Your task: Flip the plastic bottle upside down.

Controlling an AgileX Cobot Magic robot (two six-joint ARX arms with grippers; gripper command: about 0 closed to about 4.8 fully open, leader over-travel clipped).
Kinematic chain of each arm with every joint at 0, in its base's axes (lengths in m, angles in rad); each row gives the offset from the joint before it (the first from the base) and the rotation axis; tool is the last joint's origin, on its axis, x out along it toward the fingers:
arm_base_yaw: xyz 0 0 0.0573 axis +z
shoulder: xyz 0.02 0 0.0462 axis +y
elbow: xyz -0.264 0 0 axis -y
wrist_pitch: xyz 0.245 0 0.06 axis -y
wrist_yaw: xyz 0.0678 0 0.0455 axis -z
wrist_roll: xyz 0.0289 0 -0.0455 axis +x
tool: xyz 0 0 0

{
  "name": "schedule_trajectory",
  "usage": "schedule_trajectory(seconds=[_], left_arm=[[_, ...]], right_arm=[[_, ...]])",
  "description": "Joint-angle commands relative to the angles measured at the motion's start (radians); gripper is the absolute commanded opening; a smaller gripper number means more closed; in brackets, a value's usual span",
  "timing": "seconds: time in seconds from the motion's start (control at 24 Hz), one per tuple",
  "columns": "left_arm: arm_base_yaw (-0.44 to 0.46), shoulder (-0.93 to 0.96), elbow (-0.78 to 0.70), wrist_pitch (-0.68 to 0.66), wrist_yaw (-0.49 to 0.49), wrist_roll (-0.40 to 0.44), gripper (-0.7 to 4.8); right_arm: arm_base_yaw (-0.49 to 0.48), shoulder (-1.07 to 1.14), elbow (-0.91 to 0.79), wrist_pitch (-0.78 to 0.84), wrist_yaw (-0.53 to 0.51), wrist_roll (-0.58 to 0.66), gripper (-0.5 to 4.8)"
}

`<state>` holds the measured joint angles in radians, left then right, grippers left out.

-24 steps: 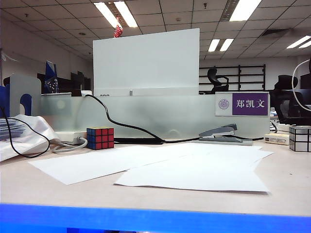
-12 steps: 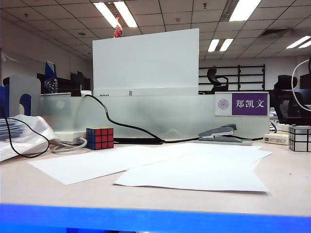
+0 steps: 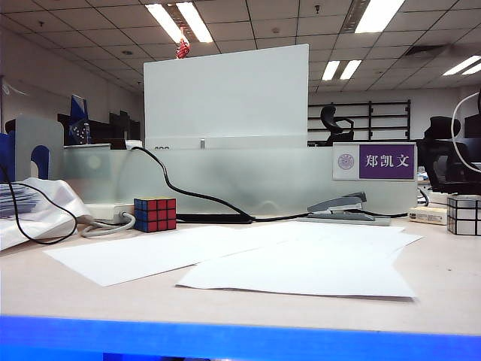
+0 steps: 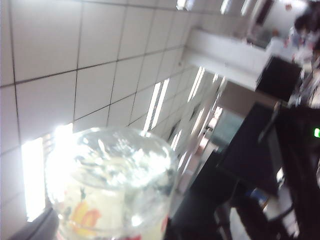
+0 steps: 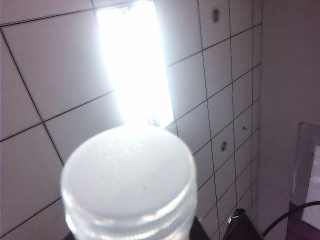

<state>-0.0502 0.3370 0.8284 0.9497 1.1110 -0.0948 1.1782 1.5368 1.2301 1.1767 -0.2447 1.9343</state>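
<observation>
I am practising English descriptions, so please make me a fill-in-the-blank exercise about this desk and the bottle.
1. In the exterior view, the Rubik's cube stands to the ____ of the stapler.
2. The right wrist view faces the plastic bottle at its whitish ____.
3. Behind the bottle in both wrist views is the tiled ____.
4. The left gripper and right gripper appear in ____ of the views.
Missing words: left; cap; ceiling; two.

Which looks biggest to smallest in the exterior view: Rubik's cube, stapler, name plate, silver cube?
1. Name plate
2. Stapler
3. Rubik's cube and silver cube: these look alike, and the silver one is cut by the picture's edge, so no ranking between them.
</observation>
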Motion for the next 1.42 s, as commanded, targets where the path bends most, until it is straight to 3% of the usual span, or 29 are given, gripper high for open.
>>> schedule_trajectory(seconds=[0.04, 0.13, 0.25, 0.71, 1.25, 1.29, 1.42], left_arm=[[0.001, 0.005, 0.003, -0.058, 0.003, 0.15, 4.79], [0.001, 0.021, 0.003, -0.09, -0.004, 0.234, 4.79], [0.0, 0.061, 0.003, -0.078, -0.011, 0.282, 4.79], [0.0, 0.103, 0.011, 0.052, -0.041, 0.279, 4.79], [0.0, 0.119, 0.02, 0.055, -0.041, 0.278, 4.79], [0.0, 0.121, 0.02, 0.055, -0.041, 0.278, 4.74], [-0.001, 0.127, 0.02, 0.055, -0.041, 0.278, 3.83]], right_arm=[[0.002, -0.005, 0.012, 0.002, 0.007, -0.003, -0.06], [0.022, -0.005, 0.012, -0.007, 0.008, -0.005, -0.06], [0.039, -0.003, 0.011, -0.039, 0.017, -0.005, -0.06], [0.037, -0.003, 0.011, -0.103, 0.025, -0.021, -0.06], [0.049, 0.006, 0.01, -0.158, 0.007, -0.031, -0.06], [0.05, 0.009, 0.01, -0.159, 0.007, -0.031, -0.06], [0.051, 0.014, 0.01, -0.159, 0.007, -0.031, -0.06]])
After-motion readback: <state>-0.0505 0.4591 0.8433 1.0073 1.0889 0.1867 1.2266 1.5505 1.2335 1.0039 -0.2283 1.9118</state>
